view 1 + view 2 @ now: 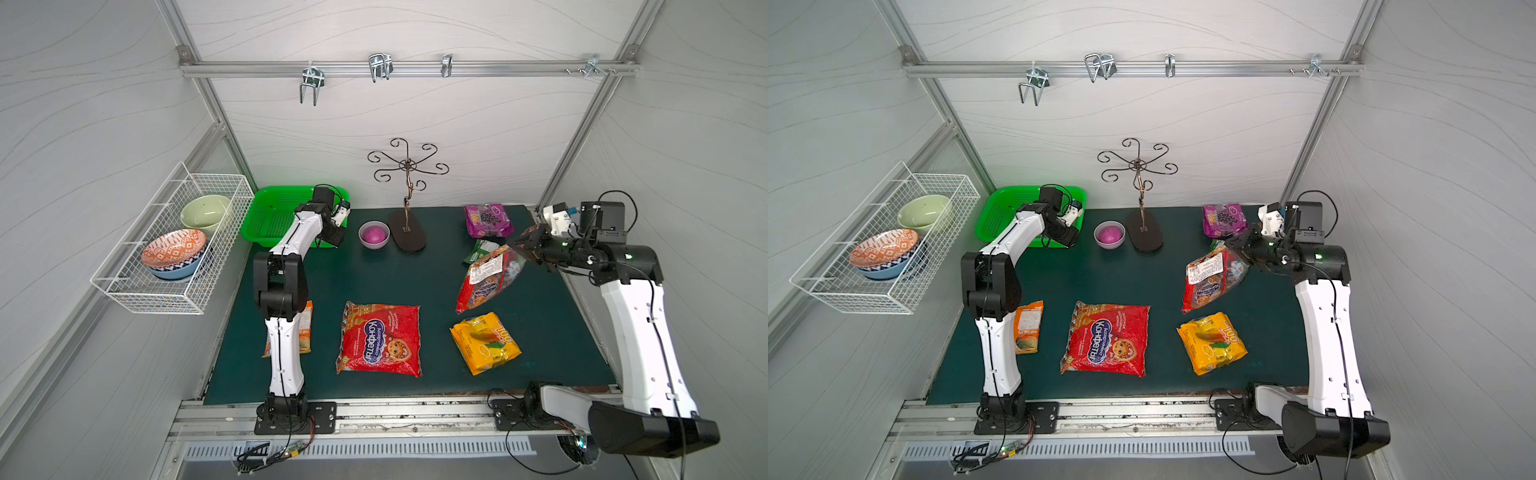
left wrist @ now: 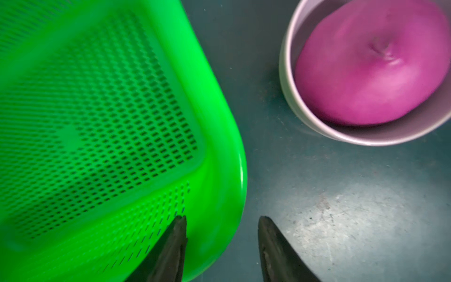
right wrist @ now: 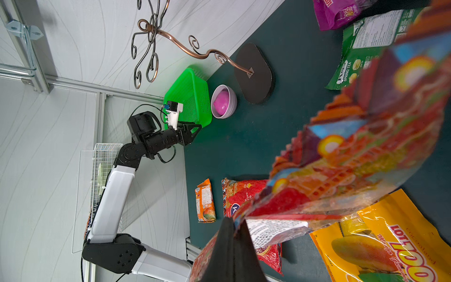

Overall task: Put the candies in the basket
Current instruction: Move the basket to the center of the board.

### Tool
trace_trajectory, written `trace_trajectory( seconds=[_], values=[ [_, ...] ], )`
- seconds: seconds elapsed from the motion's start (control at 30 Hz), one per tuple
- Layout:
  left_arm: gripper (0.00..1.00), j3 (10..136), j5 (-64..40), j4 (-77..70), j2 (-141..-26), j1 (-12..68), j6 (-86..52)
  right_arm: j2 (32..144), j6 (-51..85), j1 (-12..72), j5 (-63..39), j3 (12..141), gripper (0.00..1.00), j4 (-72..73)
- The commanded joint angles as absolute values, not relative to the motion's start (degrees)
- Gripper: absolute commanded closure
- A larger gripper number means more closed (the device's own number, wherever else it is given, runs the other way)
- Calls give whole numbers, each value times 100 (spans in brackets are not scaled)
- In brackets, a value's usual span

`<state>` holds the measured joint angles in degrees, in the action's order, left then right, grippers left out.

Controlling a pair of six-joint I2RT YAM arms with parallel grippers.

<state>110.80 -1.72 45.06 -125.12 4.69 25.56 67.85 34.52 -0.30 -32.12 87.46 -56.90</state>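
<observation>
One red candy bag point(image 1: 488, 278) is gripped at its upper edge by the clenched right pincer point(image 1: 524, 245) and is held tilted at the right side of the counter point(image 1: 395, 282). The remaining candies point(image 1: 380, 338) are laid on the counter, well apart from the basket point(image 1: 266, 216). The basket is placed at the far left corner, and its corner rim is straddled by the released left pincer point(image 2: 222, 217).

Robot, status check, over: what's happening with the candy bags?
Right gripper shut on large red glossy candy bag, held by one edge. Left gripper open, straddling rim of bright green mesh plastic basket. Small grey bowl with pink ball beside basket.
</observation>
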Motion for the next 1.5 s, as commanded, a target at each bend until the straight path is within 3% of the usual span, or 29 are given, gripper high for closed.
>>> trace_trajectory(
  seconds=[0.0, 0.27, 0.7, 0.9, 1.47],
  values=[
    [55, 11225, 314, 4359, -12749, 514, 2816, 6546, 3399, -18, -3492, 8853, 100, -5097],
    [77, 10909, 233, 4295, -12608, 516, 2975, 6605, 3397, -23, -3521, 8811, 100, -5059],
    [86, 10602, -27, 4987, -11857, 714, 2868, 6572, 3433, -18, -3589, 8717, 100, -5007],
    [89, 9732, -433, 5160, -11240, 801, 2530, 6553, 3459, -18, -3663, 8607, 100, -4925],
    [90, 8384, -657, 4615, -10168, 1938, 2153, 6648, 3599, 585, -3437, 8471, 100, -4650]
  ],
)
